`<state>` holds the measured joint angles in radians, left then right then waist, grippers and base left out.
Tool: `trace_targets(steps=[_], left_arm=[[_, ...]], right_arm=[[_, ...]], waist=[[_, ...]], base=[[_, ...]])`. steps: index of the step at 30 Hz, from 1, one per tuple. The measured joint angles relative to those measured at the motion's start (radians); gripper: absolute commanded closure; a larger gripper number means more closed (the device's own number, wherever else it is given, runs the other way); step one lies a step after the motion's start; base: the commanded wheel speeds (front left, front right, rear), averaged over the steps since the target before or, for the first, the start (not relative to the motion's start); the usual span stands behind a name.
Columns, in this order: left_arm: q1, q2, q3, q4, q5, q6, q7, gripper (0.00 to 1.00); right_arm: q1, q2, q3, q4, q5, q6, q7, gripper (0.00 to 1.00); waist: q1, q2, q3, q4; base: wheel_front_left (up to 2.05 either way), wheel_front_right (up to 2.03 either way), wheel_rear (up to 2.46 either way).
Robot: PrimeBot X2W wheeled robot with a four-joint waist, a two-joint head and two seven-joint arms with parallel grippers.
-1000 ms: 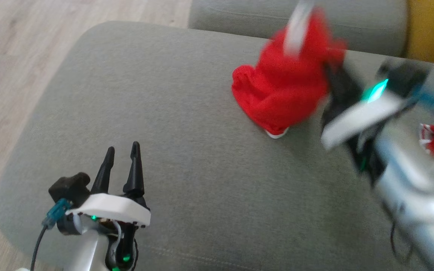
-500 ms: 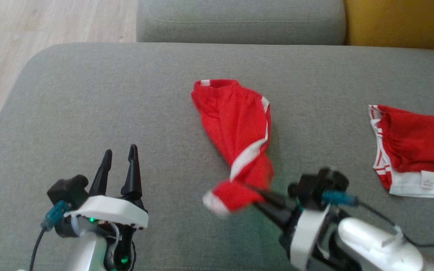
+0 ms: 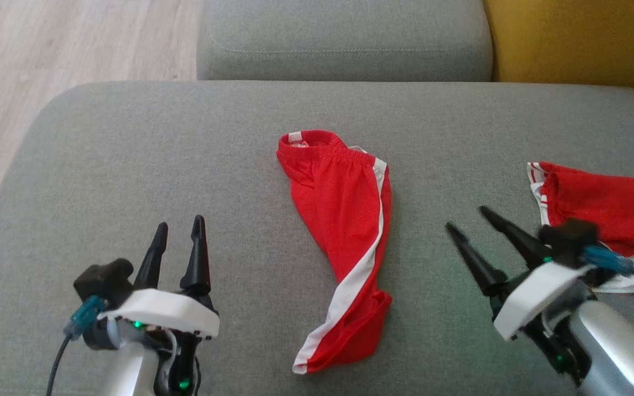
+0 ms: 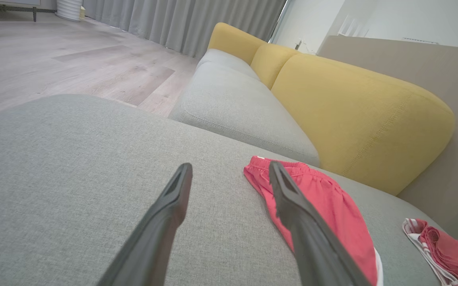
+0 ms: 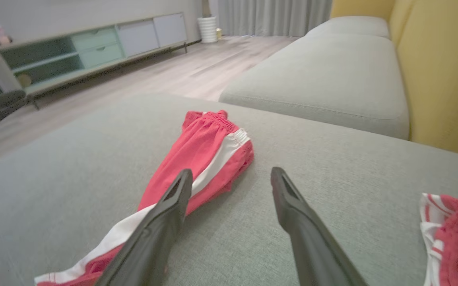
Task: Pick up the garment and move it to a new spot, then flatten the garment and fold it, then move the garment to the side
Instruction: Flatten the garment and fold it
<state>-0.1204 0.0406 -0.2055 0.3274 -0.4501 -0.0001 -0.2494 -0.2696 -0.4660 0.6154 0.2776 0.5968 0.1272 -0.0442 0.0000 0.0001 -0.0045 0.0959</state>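
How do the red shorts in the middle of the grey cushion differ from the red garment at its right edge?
The red shorts lie stretched out long; the red garment is folded compactly. The shorts show one broad white side stripe; the garment shows thin white stripes and a white band. Both are red with white trim, on the grey cushion.

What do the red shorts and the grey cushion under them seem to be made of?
Red shorts: likely a thin synthetic sports knit with a soft sheen, going by the fine dotted texture, limp folds and gathered elastic waistband. Grey cushion: matte woven upholstery cloth, going by its flecked, coarse weave.
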Motion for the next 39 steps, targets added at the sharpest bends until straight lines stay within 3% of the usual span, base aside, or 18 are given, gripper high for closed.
trace_targets(steps=[6, 12, 17, 21, 31, 39], left_arm=[[0.03, 0.0, 0.003, -0.024, 0.0, 0.0, 0.0, 0.0], [0.033, 0.0, -0.006, -0.041, 0.007, -0.001, 0.0, 0.0], [0.031, 0.0, -0.013, -0.042, 0.009, -0.009, 0.0, 0.0], [0.022, 0.0, -0.029, -0.039, 0.009, -0.01, 0.0, 0.0], [-0.043, -0.001, -0.076, -0.022, -0.002, -0.018, 0.0, 0.0], [-0.057, 0.0, -0.088, -0.007, -0.011, -0.018, 0.0, 0.0]], right_arm=[[0.149, 0.234, -0.309, 0.007, -0.007, 0.0, -0.084, 0.0], [0.179, 0.359, -0.436, -0.004, -0.13, 0.0, -0.104, 0.0], [0.162, 0.375, -0.473, -0.019, -0.177, 0.0, -0.055, 0.0], [0.068, 0.383, -0.466, 0.005, -0.173, 0.0, 0.048, 0.0], [-0.167, 0.366, -0.462, 0.216, -0.031, 0.0, 0.251, 0.0], [-0.255, 0.307, -0.414, 0.359, 0.026, 0.0, 0.288, 0.0]], waist=[[0.0, 0.0, -0.007, 0.004], [0.0, 0.0, 0.01, 0.008], [0.0, 0.0, 0.033, 0.023], [0.0, 0.0, 0.063, 0.045], [0.0, 0.0, 0.142, 0.127], [0.0, 0.0, 0.188, 0.207]], base=[[0.0, 0.0, 0.0], [0.0, 0.0, 0.0], [0.0, 0.0, 0.0], [0.0, 0.0, 0.0], [0.0, 0.0, 0.0], [0.0, 0.0, 0.0]])
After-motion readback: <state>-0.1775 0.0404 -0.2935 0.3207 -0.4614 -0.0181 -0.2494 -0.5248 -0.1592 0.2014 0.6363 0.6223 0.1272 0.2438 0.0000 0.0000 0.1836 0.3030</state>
